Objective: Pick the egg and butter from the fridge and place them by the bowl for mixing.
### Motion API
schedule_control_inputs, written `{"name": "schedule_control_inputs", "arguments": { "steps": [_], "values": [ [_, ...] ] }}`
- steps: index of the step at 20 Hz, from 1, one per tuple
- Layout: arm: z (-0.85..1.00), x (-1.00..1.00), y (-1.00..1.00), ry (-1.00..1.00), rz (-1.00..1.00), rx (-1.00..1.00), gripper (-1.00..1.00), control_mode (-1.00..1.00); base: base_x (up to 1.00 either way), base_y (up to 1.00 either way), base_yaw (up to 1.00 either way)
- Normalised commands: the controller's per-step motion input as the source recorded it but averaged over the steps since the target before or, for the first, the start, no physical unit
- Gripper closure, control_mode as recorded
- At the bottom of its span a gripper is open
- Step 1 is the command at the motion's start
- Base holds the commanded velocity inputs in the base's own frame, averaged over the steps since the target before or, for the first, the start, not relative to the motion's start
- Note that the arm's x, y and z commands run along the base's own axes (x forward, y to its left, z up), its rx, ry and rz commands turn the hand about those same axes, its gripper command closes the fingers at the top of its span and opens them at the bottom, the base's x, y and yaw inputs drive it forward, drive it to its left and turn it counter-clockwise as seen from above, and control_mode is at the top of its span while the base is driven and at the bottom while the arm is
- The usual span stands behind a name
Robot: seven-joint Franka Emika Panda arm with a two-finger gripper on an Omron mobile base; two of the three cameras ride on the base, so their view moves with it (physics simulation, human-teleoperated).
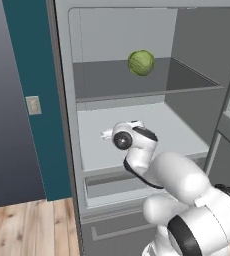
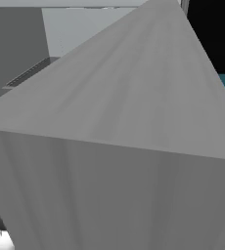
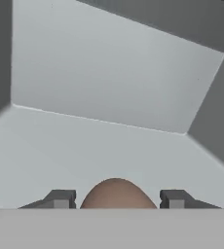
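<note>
Fridge [image 1: 197, 115] stands open, grey walls w/ pale grey inner shelves; a big flat grey panel, prob. part of the fridge or its door, sits very close to the right base cam and blocks most of that view. In the left base view the upper shelf [image 1: 137, 85] runs across the fridge interior, a lower pale shelf [image 1: 177, 130] sits below it, and a drawer front [image 1: 107, 182] lies under that near the shelf's front edge. Teal wall strip [image 1: 27, 75] w/ a pale switch plate [image 1: 33, 105] is left of the fridge; wood floor [image 1: 32, 230] at bottom left.

Arm [image 1: 177, 190] rises from lower right of the left base view and reaches in over the lower shelf, wrist toward the shelf's front-left part.

Cabbage [image 1: 141, 62], large green ball, rests on the upper shelf, roughly mid-width, near the back.

Gripper [image 3: 115, 198]: in the hand view its two dark tips stand apart, one each side of the egg [image 3: 115, 194]. Fingers [image 3: 60, 198] look closed on the egg's sides, so it's held. Egg is the reddish-brown rounded top between the tips, on the lower shelf, well fwd of the back wall; its lower half is cut off at the view's bottom.
</note>
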Motion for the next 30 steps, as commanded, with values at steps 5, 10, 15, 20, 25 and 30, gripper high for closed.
{"name": "schedule_control_inputs", "arguments": {
  "steps": [5, 10, 15, 20, 25, 30],
  "values": [
    [1.0, -1.0, 0.0, 0.02, -0.24, 0.14, 1.0, -1.0, 0.0, 0.0, 0.0],
    [1.0, -1.0, 0.0, 0.25, -0.21, 0.21, 1.0, -1.0, 0.0, 0.0, 0.0],
    [0.87, -1.0, 0.02, 0.36, -0.16, 0.23, 1.0, -1.0, 0.0, 0.0, 0.0],
    [0.21, -1.0, 0.03, 0.27, -0.05, 0.16, 1.0, -1.0, 0.0, 0.0, 0.0],
    [0.4, -0.73, 0.19, 0.02, 0.2, 0.05, 1.0, -1.0, 0.0, 0.0, 0.0],
    [0.38, 0.0, 0.0, 0.02, 0.06, 0.07, 1.0, -1.0, 0.0, 0.0, 0.0]
  ]
}}
